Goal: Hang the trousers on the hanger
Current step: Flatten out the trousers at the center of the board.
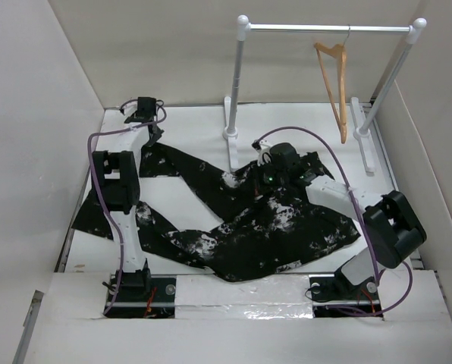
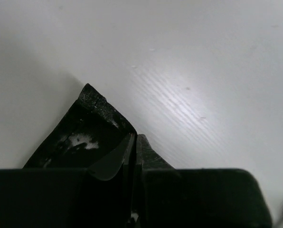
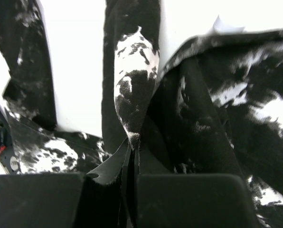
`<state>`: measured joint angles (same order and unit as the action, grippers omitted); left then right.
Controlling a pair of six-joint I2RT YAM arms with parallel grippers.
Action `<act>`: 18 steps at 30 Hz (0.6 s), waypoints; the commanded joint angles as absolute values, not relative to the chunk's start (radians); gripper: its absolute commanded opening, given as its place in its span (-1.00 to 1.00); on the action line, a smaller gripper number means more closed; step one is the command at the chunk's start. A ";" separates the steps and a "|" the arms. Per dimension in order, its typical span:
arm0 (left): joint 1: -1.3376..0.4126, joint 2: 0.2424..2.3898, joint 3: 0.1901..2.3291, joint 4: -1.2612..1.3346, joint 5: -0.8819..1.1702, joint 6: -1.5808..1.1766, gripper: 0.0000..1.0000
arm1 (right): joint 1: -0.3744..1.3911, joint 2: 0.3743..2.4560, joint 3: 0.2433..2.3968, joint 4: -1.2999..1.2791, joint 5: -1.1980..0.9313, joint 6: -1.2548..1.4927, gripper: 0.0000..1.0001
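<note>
So the trousers (image 1: 271,227) lie spread under both arms: right gripper (image 3: 132,147) pinches a raised fold mid-garment, left gripper (image 2: 135,142) is clamped on a leg-end corner.

The white worktop (image 1: 184,201) carries the black, white-splattered trousers (image 1: 287,235), which lie crumpled from near right towards far left, with the legs splayed leftward. The white rack (image 1: 236,83) stands on its feet at the far side.

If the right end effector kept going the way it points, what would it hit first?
Most likely the trousers: the right end effector is shut on a fold of them, and that speckled fold runs straight ahead of its tips. White table shows either side, though depth is unclear.
</note>
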<state>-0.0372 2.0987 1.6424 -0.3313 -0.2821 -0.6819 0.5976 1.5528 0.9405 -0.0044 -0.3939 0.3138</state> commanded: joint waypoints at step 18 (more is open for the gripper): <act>0.344 1.534 0.798 0.402 0.078 -0.767 -1.00 | 0.638 1.747 1.175 0.078 -0.491 0.377 -1.00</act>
<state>0.3370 1.4700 0.8806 0.3843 0.0074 -0.7479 0.6399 1.7119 1.1000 0.0727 -0.4736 0.3889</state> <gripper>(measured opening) 0.007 0.029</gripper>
